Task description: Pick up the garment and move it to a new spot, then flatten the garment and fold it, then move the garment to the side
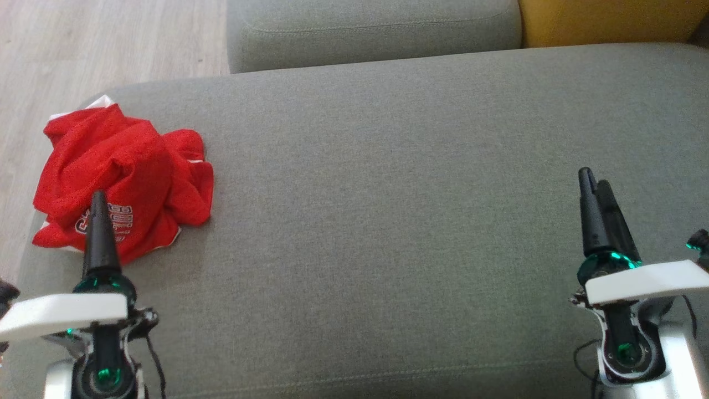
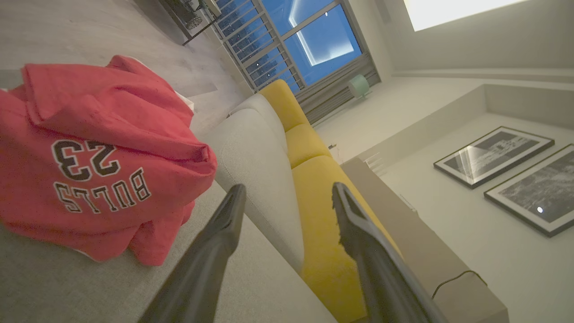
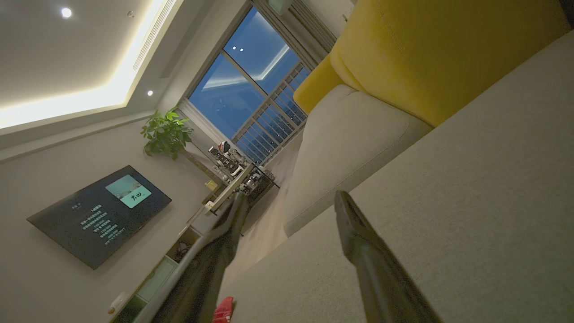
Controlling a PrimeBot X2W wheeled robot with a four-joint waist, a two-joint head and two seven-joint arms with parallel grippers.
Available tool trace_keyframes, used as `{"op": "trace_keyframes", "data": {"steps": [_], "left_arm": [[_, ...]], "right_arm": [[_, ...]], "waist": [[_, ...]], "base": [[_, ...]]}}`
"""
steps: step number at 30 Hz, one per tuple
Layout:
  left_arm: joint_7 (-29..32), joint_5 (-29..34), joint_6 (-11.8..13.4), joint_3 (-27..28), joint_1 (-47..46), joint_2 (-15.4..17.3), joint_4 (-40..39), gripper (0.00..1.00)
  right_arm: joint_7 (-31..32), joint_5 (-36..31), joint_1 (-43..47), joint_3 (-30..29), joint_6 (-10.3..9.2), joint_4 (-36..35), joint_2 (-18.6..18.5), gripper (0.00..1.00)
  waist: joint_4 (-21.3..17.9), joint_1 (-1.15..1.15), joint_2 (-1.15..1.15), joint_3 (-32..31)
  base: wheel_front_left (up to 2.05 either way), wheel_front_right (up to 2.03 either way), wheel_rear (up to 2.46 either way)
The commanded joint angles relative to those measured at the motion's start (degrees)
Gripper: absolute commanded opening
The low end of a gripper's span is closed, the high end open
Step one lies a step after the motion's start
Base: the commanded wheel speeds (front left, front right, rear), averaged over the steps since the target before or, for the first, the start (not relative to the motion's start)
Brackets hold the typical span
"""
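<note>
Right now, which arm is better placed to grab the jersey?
Left. The left gripper, jaws open, is close by the crumpled red jersey at the left end of the grey cushion; the right gripper is far off.

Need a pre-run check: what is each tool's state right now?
Left tool: open, empty, near the crumpled red fabric jersey.
Right tool: open, empty.

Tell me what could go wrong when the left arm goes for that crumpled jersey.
1. The red Bulls jersey lies at the left edge of the grey seat cushion; a nudge could push it onto the wooden floor.
2. It is bunched in layers, so the open left fingers may pinch only one fold.
</note>
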Motion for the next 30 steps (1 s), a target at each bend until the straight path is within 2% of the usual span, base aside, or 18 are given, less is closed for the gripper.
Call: {"op": "trace_keyframes", "data": {"steps": [1,10,18,19,25,30], "left_arm": [[-0.37,0.95,0.01,0.82,-3.18,0.78,-2.7,1.0],[-1.87,12.42,0.02,-3.98,-2.62,0.83,-4.91,1.0],[-3.21,25.05,1.44,-8.71,-2.73,1.26,-5.99,1.0],[-3.55,27.91,2.44,-10.2,-2.79,2.18,-5.94,1.0],[-4.55,34.46,6.8,-15.35,-2.59,5.18,-3.89,1.0],[-5.39,40.2,12.21,-19.9,-2.81,8.15,-0.75,1.0]], "right_arm": [[-0.58,-1.15,-3.24,0.76,0.0,-2.6,-0.54,1.0],[-2.11,-10.77,-3.51,3.53,-0.01,-4.4,-0.59,1.0],[-3.46,-19.27,-3.68,6.21,-0.01,-5.31,-0.63,1.0],[-3.8,-21.39,-3.68,6.6,-0.01,-5.42,-0.65,1.0],[-4.82,-27.44,-3.48,7.64,-0.01,-5.51,-0.68,1.0],[-5.67,-31.85,-3.21,8.43,-0.01,-5.25,-0.71,1.0]], "waist": [[-0.02,0.0,0.0,0.0],[-0.29,0.0,0.0,0.3],[-0.53,0.0,0.0,0.57],[-0.56,0.0,0.0,0.67],[-0.73,0.0,0.0,0.58],[-1.04,0.0,0.0,0.38]], "base": [[0.0,0.0,0.0],[0.0,0.0,0.0],[0.0,0.0,0.0],[0.0,0.0,0.0],[0.0,0.0,0.0],[0.0,0.0,0.0]]}}
